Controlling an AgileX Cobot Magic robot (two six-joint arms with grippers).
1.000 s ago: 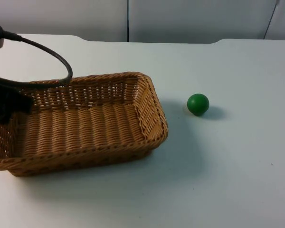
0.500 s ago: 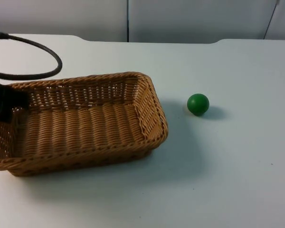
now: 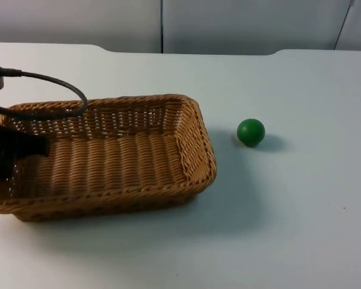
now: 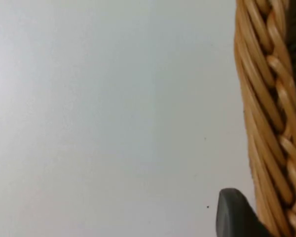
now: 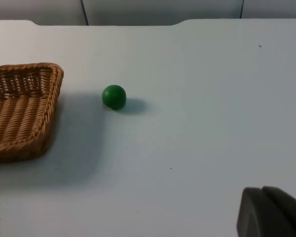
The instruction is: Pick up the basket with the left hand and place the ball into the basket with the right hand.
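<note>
The left gripper [image 3: 12,153] sits at the left end of the basket [image 3: 114,156], a dark shape over the rim there; in the left wrist view a black fingertip [image 4: 234,215] stands right beside the woven rim [image 4: 266,108], touching or nearly so. Whether it is clamped on the rim I cannot tell. The right gripper's fingertip [image 5: 269,212] shows in the right wrist view, well back from everything, waiting above the table [image 3: 289,229]; it is shut and empty.

The basket is a long wicker tray with nothing in it. Its shadow spreads wide on the white table to the right. The green ball [image 3: 251,132] rests on the table near the basket's right end, apart from it.
</note>
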